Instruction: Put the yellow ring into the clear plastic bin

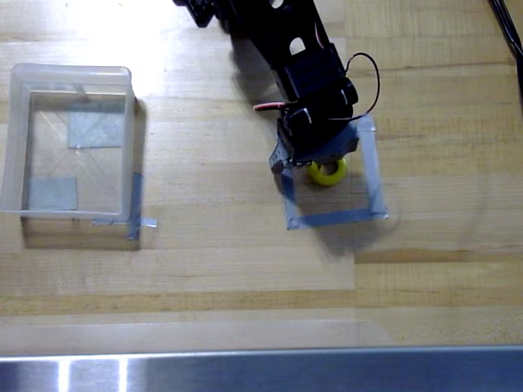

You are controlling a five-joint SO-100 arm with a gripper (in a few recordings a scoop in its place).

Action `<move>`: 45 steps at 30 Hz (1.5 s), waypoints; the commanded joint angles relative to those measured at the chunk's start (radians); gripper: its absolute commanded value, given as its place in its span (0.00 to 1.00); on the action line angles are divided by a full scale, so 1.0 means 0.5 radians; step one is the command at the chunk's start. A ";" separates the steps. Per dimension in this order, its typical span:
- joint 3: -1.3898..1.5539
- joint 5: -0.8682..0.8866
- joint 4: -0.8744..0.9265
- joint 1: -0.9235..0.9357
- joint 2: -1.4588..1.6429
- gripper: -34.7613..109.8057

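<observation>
One black gripper (324, 163) sits over the yellow ring (328, 172) at frame centre-right, inside the grey tape square (333, 181); jaw state unclear. Confirm a firm pinch before lifting toward the clear plastic bin (16, 139), far left.

yellow ring (328, 173): its upper part is hidden under the black gripper (315, 159); I see the lower arc only.
gripper fingers: covered by the arm's own body from above, so open or closed is not possible to tell.
arm (278, 41): cut off by the top edge.
tape square (335, 217): its top side is hidden under the arm.
</observation>
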 commanded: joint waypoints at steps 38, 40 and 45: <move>0.021 0.031 0.169 -0.040 0.485 0.38; 0.021 0.015 0.095 -0.043 0.436 0.40; 0.021 0.034 0.025 -0.104 0.350 0.41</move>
